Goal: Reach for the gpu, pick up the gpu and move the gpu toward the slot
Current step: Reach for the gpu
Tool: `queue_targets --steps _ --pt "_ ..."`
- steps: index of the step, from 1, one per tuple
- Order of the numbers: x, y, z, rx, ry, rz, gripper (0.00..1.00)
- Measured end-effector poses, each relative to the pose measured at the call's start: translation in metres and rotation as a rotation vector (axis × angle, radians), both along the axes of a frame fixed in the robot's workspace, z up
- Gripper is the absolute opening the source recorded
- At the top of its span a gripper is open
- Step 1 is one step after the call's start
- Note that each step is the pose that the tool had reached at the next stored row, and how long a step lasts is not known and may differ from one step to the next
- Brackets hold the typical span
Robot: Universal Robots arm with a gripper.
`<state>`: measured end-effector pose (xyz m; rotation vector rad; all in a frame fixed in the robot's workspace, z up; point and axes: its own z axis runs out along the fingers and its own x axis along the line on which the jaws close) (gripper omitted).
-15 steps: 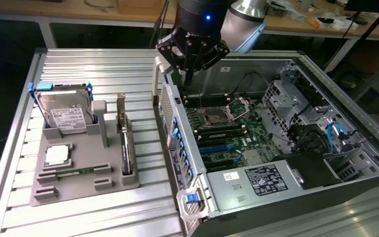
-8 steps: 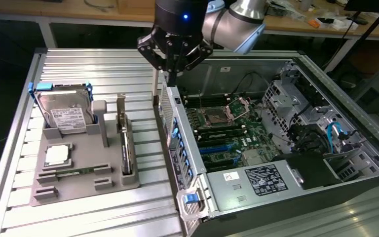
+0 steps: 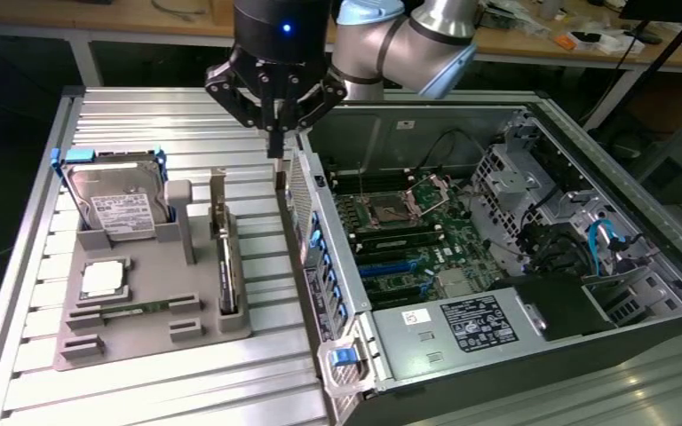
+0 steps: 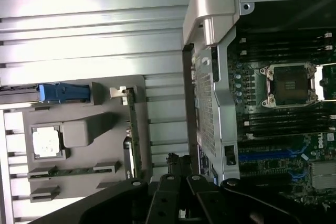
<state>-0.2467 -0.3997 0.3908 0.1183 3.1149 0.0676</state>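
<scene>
Gripper: the gripper [image 3: 277, 153] hung tip-down over the strip of ribbed metal table [image 3: 175, 115] between the grey fixture [image 3: 139, 337] and the computer case [image 3: 308, 209], holding nothing.
Fingers: the 2 fingers [image 3: 274, 135] were pressed together with nothing between them; in the wrist view their dark tips [image 4: 174, 160] sat beside the case's perforated rear wall.
Gpu: the gpu [image 3: 225, 262] stood on edge in a slot of the fixture, on the side nearest the case, below the gripper and apart from it; in the wrist view it read as a thin green strip [image 4: 131, 129].
Hard drive: 1 silver hard drive [image 3: 116, 202] stood upright in a blue-cornered cradle at the fixture's far end.
Processor chip: 1 square chip [image 3: 104, 280] lay flat in a pocket of the fixture.
Memory stick: 1 slim green stick [image 3: 139, 309] stood on edge just beside the chip.
Case: it lay open on the exterior view's right, its motherboard [image 3: 418, 235] exposed.
</scene>
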Motion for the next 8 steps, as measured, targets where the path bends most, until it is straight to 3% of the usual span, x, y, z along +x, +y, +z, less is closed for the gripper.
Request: queue_targets --steps 8 --pt "-0.027 -0.0001 -0.0009 0.0001 0.0007 0.0 0.11"
